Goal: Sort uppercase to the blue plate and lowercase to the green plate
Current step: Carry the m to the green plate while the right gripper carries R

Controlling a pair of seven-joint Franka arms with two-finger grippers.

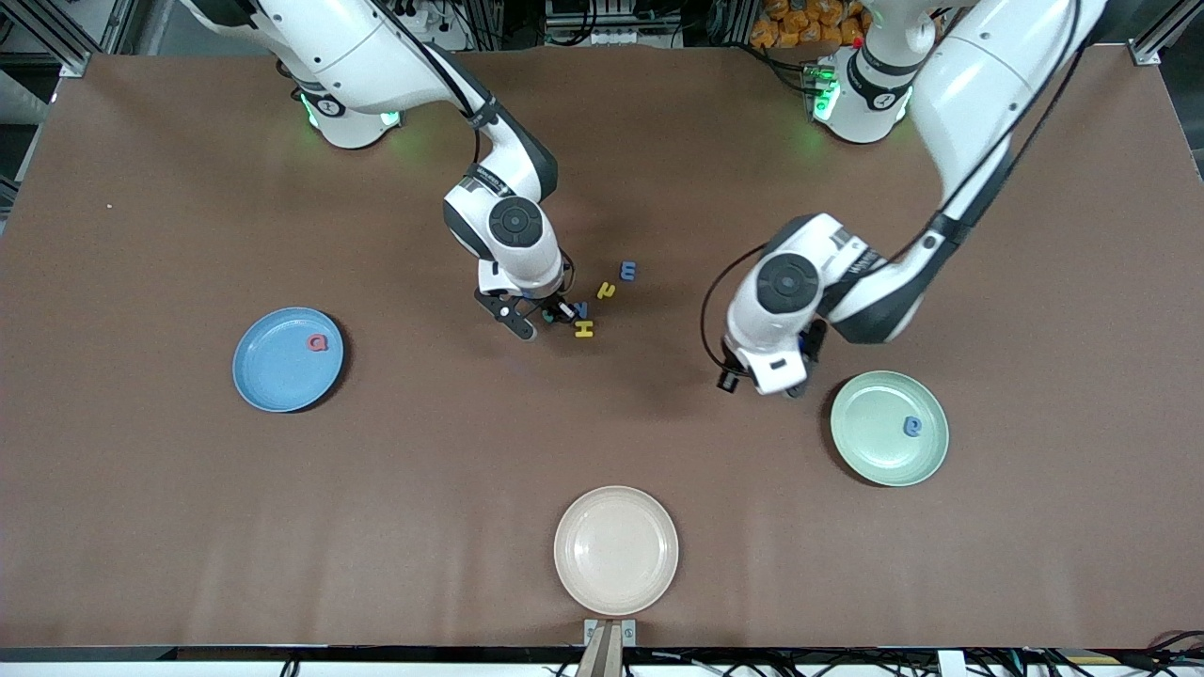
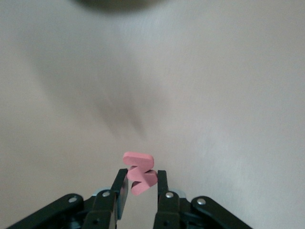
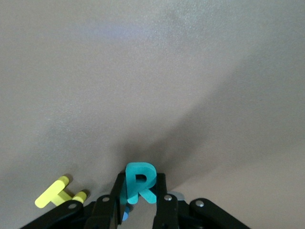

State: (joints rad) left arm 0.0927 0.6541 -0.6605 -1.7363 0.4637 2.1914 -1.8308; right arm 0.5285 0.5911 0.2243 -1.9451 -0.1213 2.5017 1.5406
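The right gripper (image 1: pixel 555 310) hides most of the teal R (image 3: pixel 139 183) from the high camera; only its own wrist view shows the fingers closed tight on that letter, lying flat on the tabletop (image 1: pixel 141 527). The left gripper (image 1: pixel 795 385) is tucked under its wrist up in the air, just off the green plate (image 1: pixel 870 465) at about ten o'clock, fingers pinching the red w (image 2: pixel 139 174), seen only from its wrist. The tabletop is a plain brown cloth with cables and framing along the robots' edge. Just beside the right gripper lie a yellow H (image 1: pixel 584 328), a blue letter (image 1: pixel 580 308) half hidden, a yellow hooked letter (image 1: pixel 606 291) and a blue E (image 1: pixel 628 272). A red Q (image 1: pixel 319 342) lies in the blue plate (image 1: pixel 268 376), a blue rounded letter (image 1: pixel 911 426) in the green plate, and a cream plate (image 1: pixel 616 583) sits at six o'clock.
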